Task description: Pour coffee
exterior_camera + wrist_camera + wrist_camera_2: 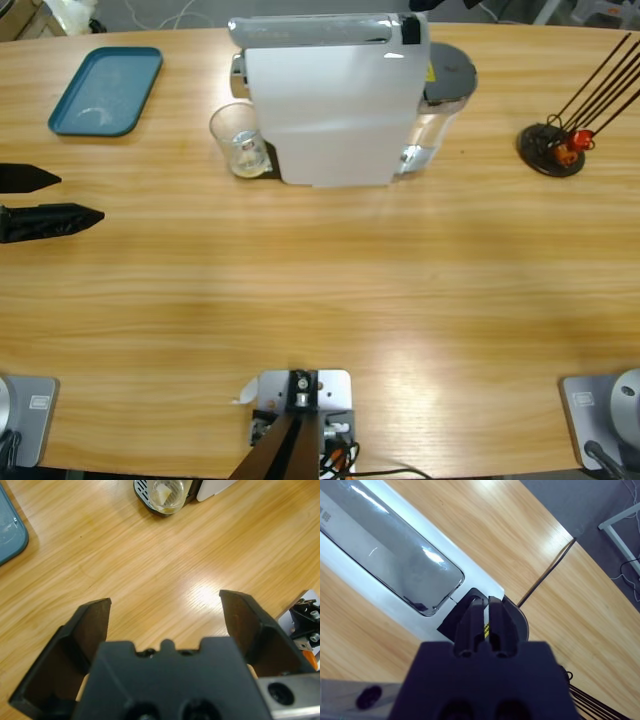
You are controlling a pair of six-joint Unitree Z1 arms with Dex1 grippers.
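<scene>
left claw (165,615) open | right claw (484,615) closed | machine (330,100) lettering illegible

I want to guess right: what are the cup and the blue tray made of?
The cup looks like clear glass or clear plastic: what looks like ice at its bottom shows through the wall. The tray looks like smooth teal plastic with a slight sheen and a rounded, raised rim, though I can't be sure.

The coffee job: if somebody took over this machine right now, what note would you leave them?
Left gripper: jaws open, holding nothing, over bare table at the left edge.
Right gripper: jaws shut, above the back of the white coffee machine.
The glass stands at the machine's spout with what looks like ice in its bottom.
The teal tray sits far left.
Done: the glass is at the spout.
Left: pouring coffee into the glass.
</scene>
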